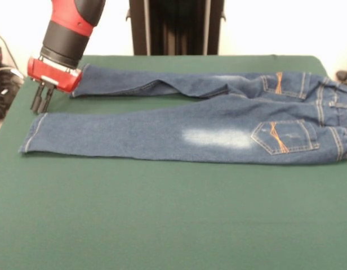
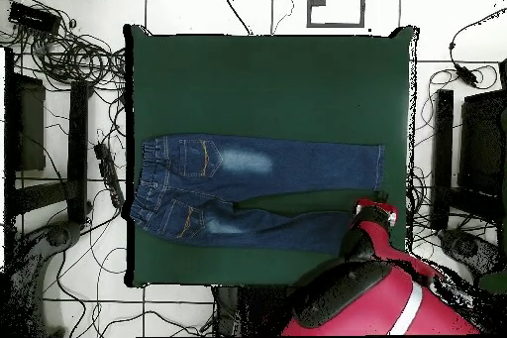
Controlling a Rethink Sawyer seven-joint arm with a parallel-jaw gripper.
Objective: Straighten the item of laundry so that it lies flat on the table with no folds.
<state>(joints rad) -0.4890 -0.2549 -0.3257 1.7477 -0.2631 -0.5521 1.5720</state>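
Frontally, the small blue denim jeans (image 1: pixel 201 132) lie nearly flat on the dark green felt-topped table (image 1: pixel 162 225), the red-and-black gripper (image 1: pixel 41 99) hanging empty, prongs close together, just off their hem, while overhead a fold remains in the robot-side leg, likely best drawn gently outward.

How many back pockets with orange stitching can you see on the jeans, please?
2. One back pocket is on the nearer leg of the jeans, close to the waistband; the other back pocket is on the farther leg, also by the waistband. None seems hidden.
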